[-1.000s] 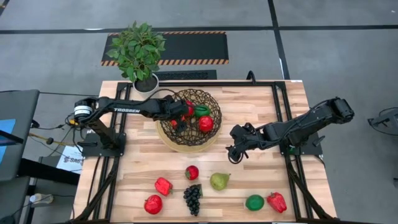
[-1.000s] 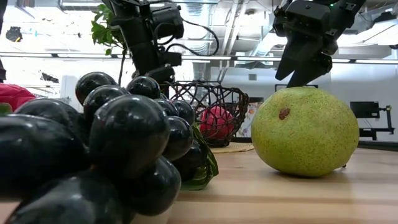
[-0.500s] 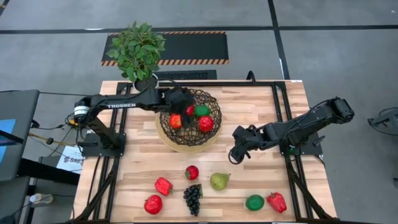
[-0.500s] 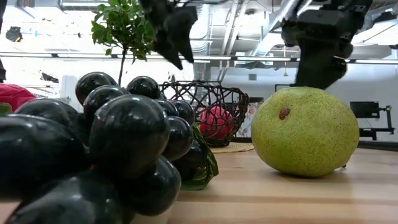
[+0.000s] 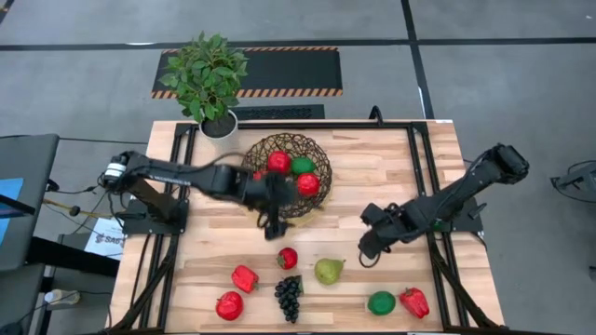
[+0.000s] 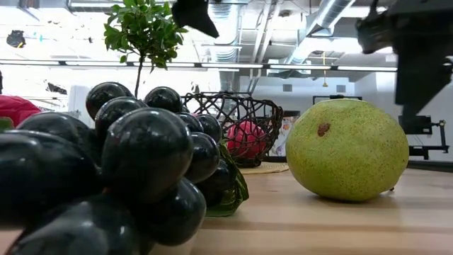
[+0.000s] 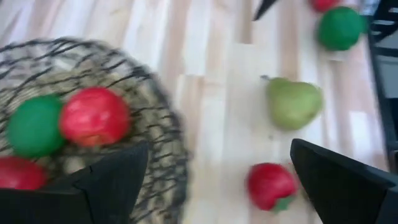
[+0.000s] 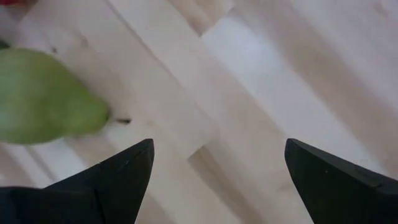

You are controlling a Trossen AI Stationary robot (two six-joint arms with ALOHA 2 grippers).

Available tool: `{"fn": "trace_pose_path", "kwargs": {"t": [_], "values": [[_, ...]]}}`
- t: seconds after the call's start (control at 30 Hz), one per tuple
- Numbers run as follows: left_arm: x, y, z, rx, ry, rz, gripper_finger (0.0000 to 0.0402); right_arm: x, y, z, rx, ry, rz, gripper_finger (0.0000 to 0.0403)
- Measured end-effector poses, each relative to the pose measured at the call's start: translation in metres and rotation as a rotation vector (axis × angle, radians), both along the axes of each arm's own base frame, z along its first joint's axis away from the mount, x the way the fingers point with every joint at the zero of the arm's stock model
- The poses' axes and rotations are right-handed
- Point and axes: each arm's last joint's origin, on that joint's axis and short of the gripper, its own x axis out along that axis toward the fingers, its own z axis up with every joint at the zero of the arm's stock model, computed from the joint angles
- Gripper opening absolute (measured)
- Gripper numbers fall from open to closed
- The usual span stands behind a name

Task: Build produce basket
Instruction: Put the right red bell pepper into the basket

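Hovering apart: right gripper [image 8: 214, 180] fingers, near pear [image 8: 43, 99].

two dark jointed arms, matte black links; left arm [image 5: 168, 172] has pale band near base; wedge-shaped black fingers [image 7: 112, 180] on both grippers.

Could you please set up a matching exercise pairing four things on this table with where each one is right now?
Things:
1. pear
2. green ball-shaped fruit
3. grape bunch
4. left tool

Places:
A. inside the basket
B. near the front edge of the table, between a red piece and the pear
C. just outside the basket's front rim, fingers open
D. close beside the right tool

Pairs: 1-D, 2-A, 3-B, 4-C
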Motion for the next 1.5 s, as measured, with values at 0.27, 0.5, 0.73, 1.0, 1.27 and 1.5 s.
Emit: {"fn": "trace_pose_path", "kwargs": {"t": [0.27, 0.5, 0.73, 1.0, 1.27, 1.5], "values": [[-0.012, -0.066, 0.005, 0.061, -0.107, -0.006, 0.038, -0.019, 0.031, 0.0, 0.125, 0.035, -0.045, 0.0379], [-0.025, -0.099, 0.007, 0.092, -0.158, 0.01, 0.038, -0.039, 0.051, 0.0, 0.234, 0.156, -0.086, 0.0379], [-0.032, -0.112, 0.007, 0.054, -0.167, 0.007, 0.038, -0.045, 0.073, 0.034, 0.332, 0.155, 0.001, 0.0379], [-0.035, -0.118, 0.007, 0.048, -0.174, -0.01, 0.038, -0.065, 0.079, 0.066, 0.282, 0.234, -0.039, 0.0379], [-0.038, -0.124, 0.008, 0.055, -0.187, -0.017, 0.038, -0.091, 0.082, 0.061, 0.153, 0.347, -0.173, 0.0379], [-0.041, -0.132, 0.01, 0.034, -0.213, -0.028, 0.038, -0.095, 0.099, 0.043, 0.112, 0.368, -0.168, 0.0379]]}}
